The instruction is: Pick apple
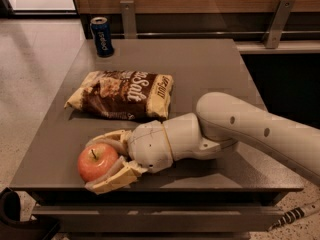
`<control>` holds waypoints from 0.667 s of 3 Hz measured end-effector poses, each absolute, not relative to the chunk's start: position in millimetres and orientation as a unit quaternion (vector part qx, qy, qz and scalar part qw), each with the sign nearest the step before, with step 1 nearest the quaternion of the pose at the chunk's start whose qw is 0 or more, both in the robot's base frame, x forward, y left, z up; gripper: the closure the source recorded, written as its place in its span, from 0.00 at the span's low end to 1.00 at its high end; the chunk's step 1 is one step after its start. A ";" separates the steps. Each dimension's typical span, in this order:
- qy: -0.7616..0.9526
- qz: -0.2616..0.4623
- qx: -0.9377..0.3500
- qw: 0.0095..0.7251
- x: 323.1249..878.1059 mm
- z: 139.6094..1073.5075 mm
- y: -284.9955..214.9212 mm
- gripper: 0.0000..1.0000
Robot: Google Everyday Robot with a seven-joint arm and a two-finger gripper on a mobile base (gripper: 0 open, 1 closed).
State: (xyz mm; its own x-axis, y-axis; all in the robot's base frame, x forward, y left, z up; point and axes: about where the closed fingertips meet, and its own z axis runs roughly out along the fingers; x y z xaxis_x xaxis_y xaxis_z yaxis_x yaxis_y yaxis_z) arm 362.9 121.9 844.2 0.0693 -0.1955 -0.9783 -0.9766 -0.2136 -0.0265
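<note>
The apple is round, red-orange with a short dark stem, and sits near the front left edge of the dark table. My gripper reaches in from the right at table height. Its two tan fingers lie on either side of the apple, one behind it and one in front, close against its skin. The apple's right side is hidden by the gripper's fingers.
A brown and cream chip bag lies just behind the gripper. A blue soda can stands at the table's back left corner. A wooden wall with metal brackets runs behind. The floor drops off left and in front.
</note>
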 end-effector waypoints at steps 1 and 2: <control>0.480 0.484 -0.612 0.402 361.6 844.8 123.4 1.00; 0.480 0.484 -0.612 0.402 361.6 844.8 123.4 1.00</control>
